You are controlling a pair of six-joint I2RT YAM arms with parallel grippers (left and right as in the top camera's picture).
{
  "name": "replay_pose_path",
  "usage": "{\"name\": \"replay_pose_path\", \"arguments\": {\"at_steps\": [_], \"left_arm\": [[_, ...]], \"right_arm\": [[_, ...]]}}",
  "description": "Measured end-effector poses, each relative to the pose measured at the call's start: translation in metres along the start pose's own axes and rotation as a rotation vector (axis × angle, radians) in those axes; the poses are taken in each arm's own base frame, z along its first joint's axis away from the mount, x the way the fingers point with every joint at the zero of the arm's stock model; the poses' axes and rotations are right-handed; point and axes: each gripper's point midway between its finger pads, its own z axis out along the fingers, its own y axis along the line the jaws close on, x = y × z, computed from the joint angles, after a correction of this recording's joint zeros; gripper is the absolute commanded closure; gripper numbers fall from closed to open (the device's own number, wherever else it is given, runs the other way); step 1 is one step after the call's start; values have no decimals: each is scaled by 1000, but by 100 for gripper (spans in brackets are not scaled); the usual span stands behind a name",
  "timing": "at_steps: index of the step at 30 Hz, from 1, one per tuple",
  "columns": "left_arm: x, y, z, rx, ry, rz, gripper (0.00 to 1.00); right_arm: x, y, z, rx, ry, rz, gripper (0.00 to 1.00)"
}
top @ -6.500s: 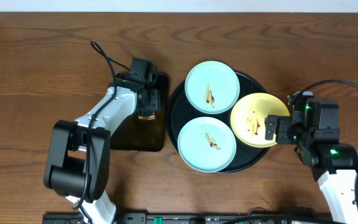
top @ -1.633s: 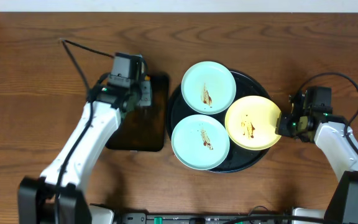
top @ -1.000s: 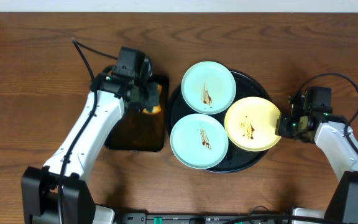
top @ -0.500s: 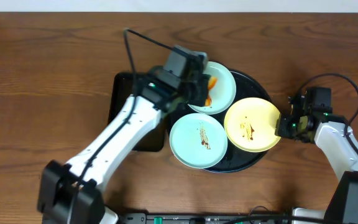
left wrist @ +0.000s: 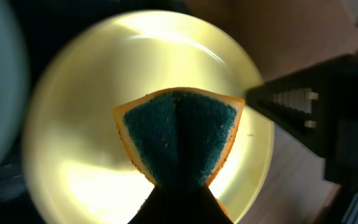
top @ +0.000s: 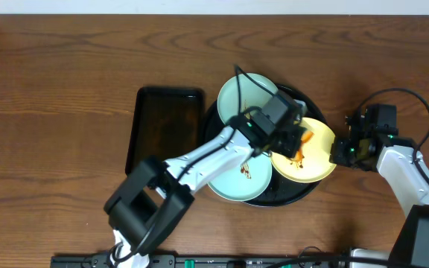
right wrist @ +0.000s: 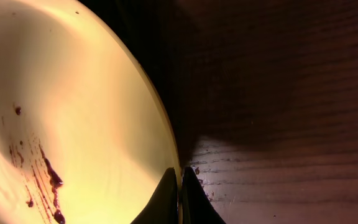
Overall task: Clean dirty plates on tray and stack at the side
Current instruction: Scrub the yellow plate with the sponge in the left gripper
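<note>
Desk (top: 65, 74): is carrying everything; its bare wood is lying right under the right pincer (top: 339, 151) and on its outer side.
Round tray (top: 287, 192): is sitting beneath the left pincer (left wrist: 179, 202), its rim just inward of the right pincer.
Rectangular tray (top: 166, 130): is lying well to the left of the left pincer.
Yellow plate (top: 315, 164): is lying on the round tray directly below the left pincer.
Far mint plate (top: 240, 100): is lying beyond and left of the left pincer.
Near mint plate (top: 237, 179): is lying behind the left pincer, under its arm.
Right pincer: is clamping the yellow plate's rim, fingers together on it.
Left pincer: is squeezing the sponge (left wrist: 179, 134), dark face pointing toward the wrist camera; contact with the plate cannot be told.
Sauce smear (right wrist: 42, 174): is streaking the yellow plate inward of the right pincer.
Step in hand: probably wiping the yellow plate. The rim clamp should be steadying the plate while the sponge is pressing flat and sweeping along the streaks, without nudging the mint plates.
Count: three plates, two mint and one yellow, all on the round tray, none stacked aside; two trays; one sponge; two pincers.
</note>
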Motion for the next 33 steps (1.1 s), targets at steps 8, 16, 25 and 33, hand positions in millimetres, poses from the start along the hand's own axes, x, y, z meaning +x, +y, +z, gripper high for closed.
{"name": "replay_pose_path", "arguments": {"at_steps": [8, 16, 25, 33], "left_arm": [[19, -28, 36, 81, 28, -15, 92], [37, -16, 61, 84, 89, -70, 93], [24, 6, 57, 76, 77, -119, 93], [10, 61, 41, -2, 79, -238, 93]], "right_arm": [[1, 0, 0, -1, 5, 1, 99], [2, 0, 0, -1, 7, 1, 99], [5, 0, -1, -1, 24, 4, 99], [8, 0, -1, -2, 34, 6, 99]]}}
